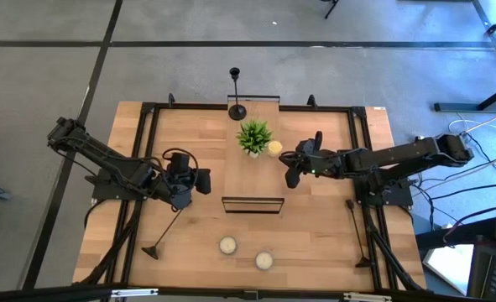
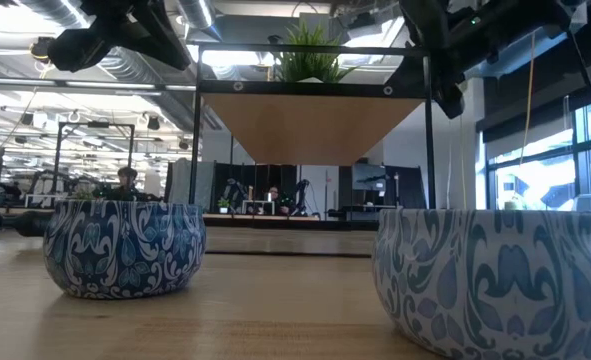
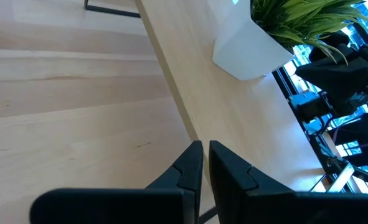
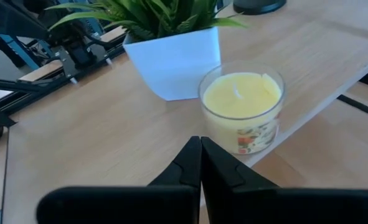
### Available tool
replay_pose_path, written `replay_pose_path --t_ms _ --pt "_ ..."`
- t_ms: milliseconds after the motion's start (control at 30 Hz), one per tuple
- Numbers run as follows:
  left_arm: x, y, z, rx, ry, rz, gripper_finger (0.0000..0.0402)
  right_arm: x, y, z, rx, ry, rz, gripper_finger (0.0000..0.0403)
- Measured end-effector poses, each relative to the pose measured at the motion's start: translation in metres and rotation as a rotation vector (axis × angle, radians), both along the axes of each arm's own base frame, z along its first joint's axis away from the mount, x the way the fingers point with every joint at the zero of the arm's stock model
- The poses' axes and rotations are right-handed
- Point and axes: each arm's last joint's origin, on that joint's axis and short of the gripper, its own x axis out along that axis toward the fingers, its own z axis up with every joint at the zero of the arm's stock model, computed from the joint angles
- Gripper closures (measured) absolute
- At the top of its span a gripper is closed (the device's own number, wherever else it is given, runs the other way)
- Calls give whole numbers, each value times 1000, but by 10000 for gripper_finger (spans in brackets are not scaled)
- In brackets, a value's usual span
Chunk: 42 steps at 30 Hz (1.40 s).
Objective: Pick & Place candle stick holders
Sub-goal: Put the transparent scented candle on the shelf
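High view, with both wrist views: holding none of three candle stick holders

The left gripper [image 1: 180,198], left of centre in the frame, has its fingers [image 3: 187,165] drawn in to a narrow slit. The rod of the slanted candle stick holder [image 1: 165,231] passes out of sight below them, not between them, with the round base down at the lower left on the table [image 1: 315,239]. The rod's far end is hidden from above. The upright candle stick holder [image 1: 236,92] stands at the top centre edge. The third candle stick holder [image 1: 357,233] lies along the right side.

The right gripper [image 1: 293,176] waits right of centre, fingers pressed together on nothing, just beside the yellow candle [image 1: 274,148] and the potted plant [image 1: 254,136].

You are judged to be carrying nothing. Because the holder lies on the table, it has yet to be gripped, so move the left arm slowly. Keep the base away from the two white candles [image 1: 246,252] at the lower centre. Bring the rod vertical before lowering, and let the base settle flat before you release
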Motion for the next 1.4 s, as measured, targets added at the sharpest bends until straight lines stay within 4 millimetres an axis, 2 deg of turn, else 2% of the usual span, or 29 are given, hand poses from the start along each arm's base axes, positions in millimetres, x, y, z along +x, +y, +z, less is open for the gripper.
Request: replay_pose_path --t_ms 1400 --pt "0 2 0 8 -10 23 380 1 -11 0 -15 3 -27 397"
